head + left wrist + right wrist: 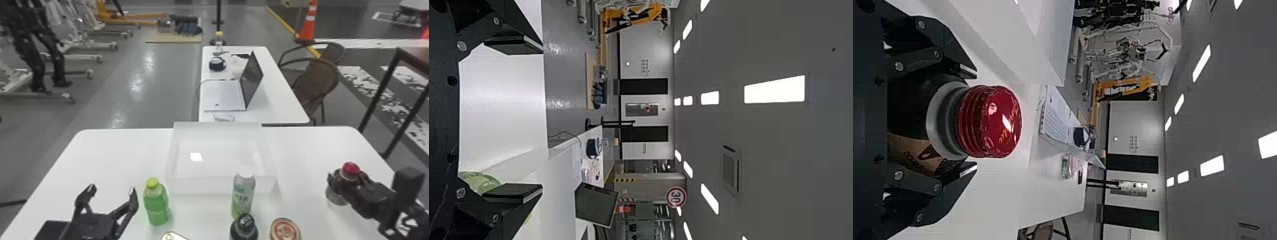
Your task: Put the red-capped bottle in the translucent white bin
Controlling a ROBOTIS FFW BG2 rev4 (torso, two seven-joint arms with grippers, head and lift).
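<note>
Red-capped bottle (351, 170) — in hand (344, 182) (the right)

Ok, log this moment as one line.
Right gripper: closed on red-capped bottle | bottle: outside translucent white bin, to its right | left gripper: open, left of green bottle

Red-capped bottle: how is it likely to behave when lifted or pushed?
The red-capped bottle will probably feel stiff: its wall shows no visible dent between the right hand's fingers. Its rounded body would likely roll if laid down. The glossy top of the cap may be slippery, though its ridged side could help grip.
</note>
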